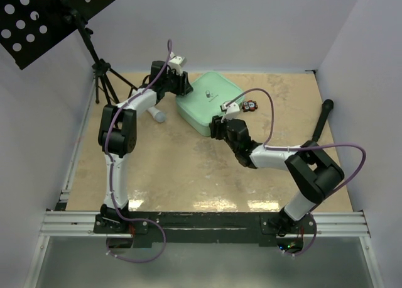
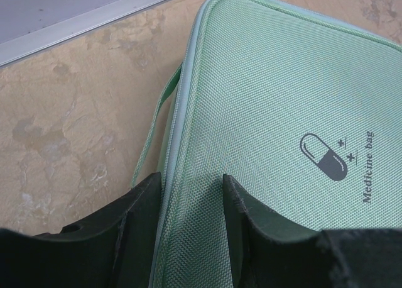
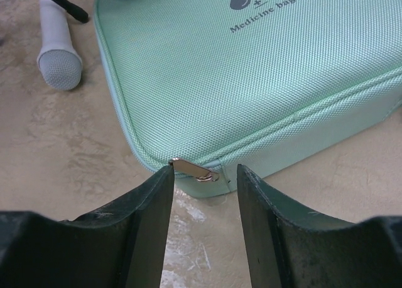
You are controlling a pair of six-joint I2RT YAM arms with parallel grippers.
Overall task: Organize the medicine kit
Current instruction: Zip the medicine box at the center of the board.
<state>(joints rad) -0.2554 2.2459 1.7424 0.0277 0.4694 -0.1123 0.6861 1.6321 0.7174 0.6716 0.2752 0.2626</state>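
The medicine kit (image 1: pixel 210 100), a mint-green soft zip case with a pill logo on its lid, lies closed at the back middle of the table. My left gripper (image 1: pixel 182 87) straddles its far-left edge. In the left wrist view that gripper (image 2: pixel 191 181) has one finger outside the zip seam and the other on the lid (image 2: pixel 282 99), pinching the fabric rim. My right gripper (image 1: pixel 220 126) is at the case's near corner. In the right wrist view it (image 3: pixel 204 171) stands open around the metal zipper pull (image 3: pixel 195 170), which touches the left fingertip.
A white-and-grey cylinder (image 1: pixel 156 115) lies on the table left of the case, also in the right wrist view (image 3: pixel 58 55). A small black-and-red gadget (image 1: pixel 250 104) sits by the case's right side. A black perforated panel on a tripod (image 1: pixel 50 14) stands back left. A black rod (image 1: pixel 323 118) leans at right.
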